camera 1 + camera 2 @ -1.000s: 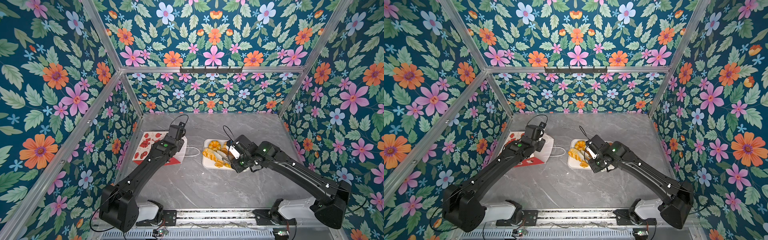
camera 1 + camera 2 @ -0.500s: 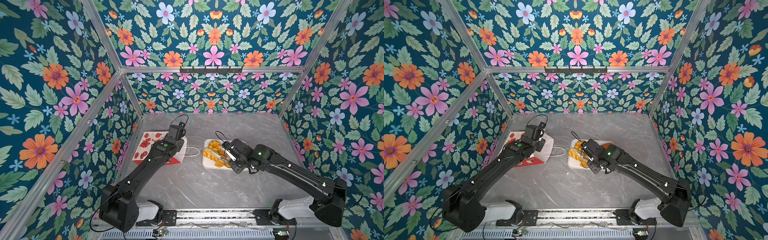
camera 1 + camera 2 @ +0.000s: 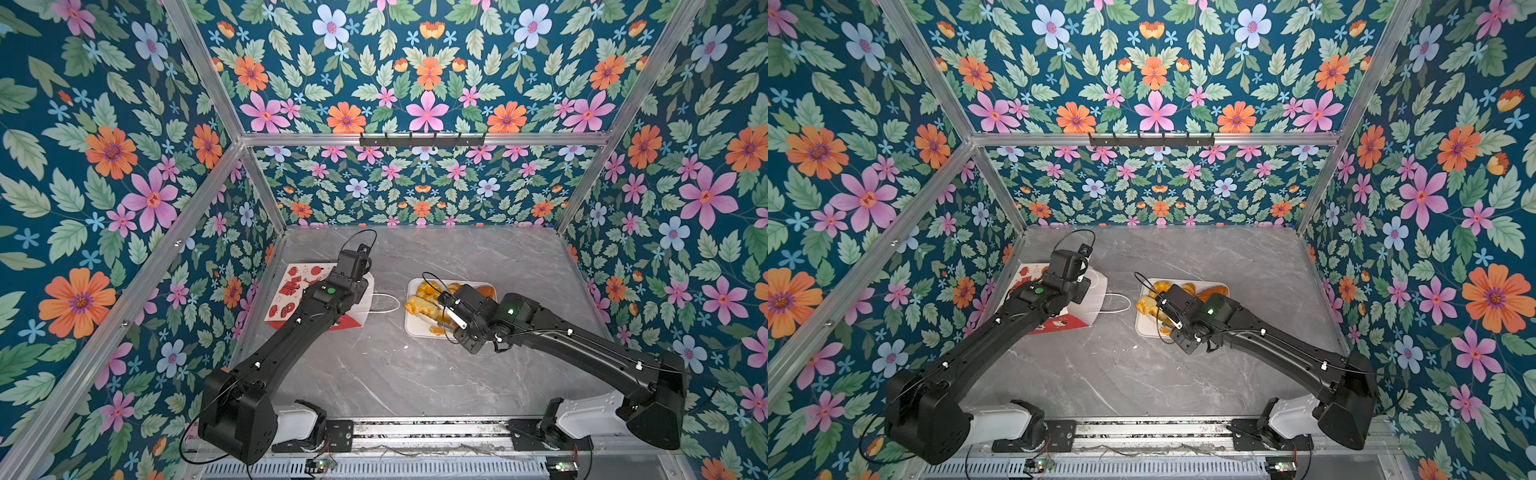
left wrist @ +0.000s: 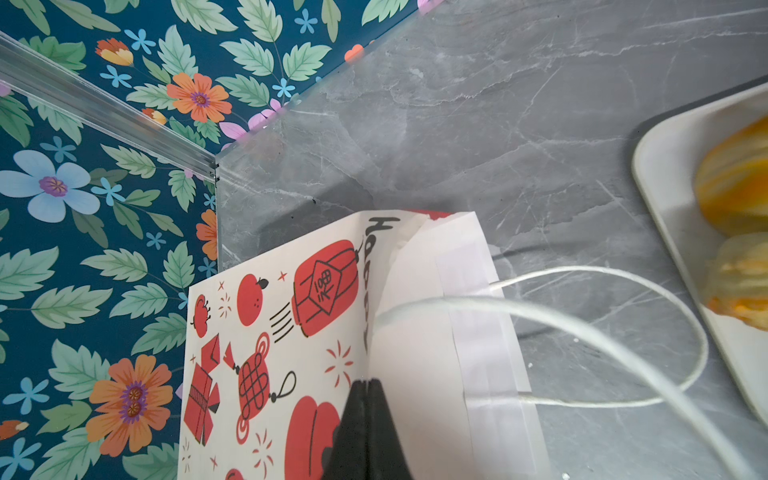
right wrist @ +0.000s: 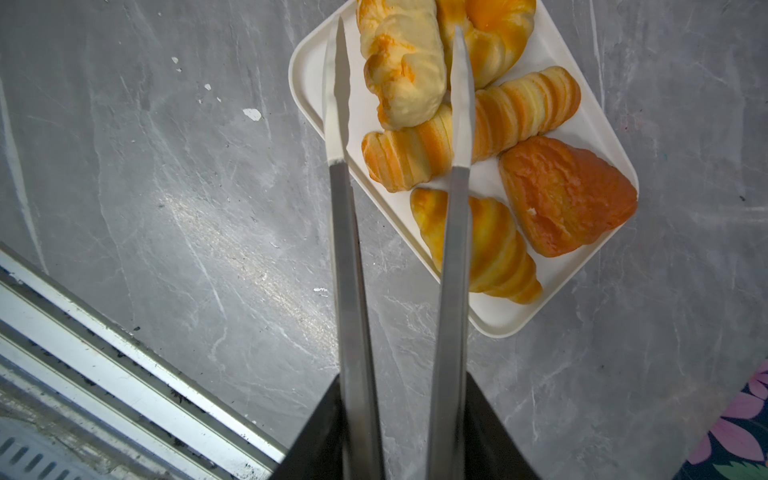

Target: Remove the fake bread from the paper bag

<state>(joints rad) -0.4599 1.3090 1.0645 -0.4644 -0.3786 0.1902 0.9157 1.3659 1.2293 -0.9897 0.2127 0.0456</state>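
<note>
The paper bag (image 3: 291, 291) (image 3: 1088, 303), red and white, lies on its side at the left with its mouth toward the tray. My left gripper (image 4: 368, 381) is shut on the upper edge of the bag's mouth (image 4: 374, 316); the inside is hidden. Several pieces of fake bread (image 3: 419, 303) (image 3: 1148, 305) lie on the white tray (image 5: 490, 320): a twisted roll (image 5: 399, 75), a croissant (image 5: 486, 245) and a triangular puff (image 5: 565, 195). My right gripper (image 5: 399, 384) holds metal tongs (image 5: 345, 249). The tongs' tips stand apart above the tray's left end and hold nothing.
The bag's white cord handles (image 4: 623, 291) (image 3: 386, 301) loop over the grey marble table between bag and tray (image 3: 409, 328). The flowered left wall (image 4: 104, 249) stands close behind the bag. A metal rail (image 5: 104, 353) runs along the table's front edge.
The right arm has shifted slightly left and toward the front over the tray, and the tongs' tips have spread wider. The left arm and the bag have not moved.
</note>
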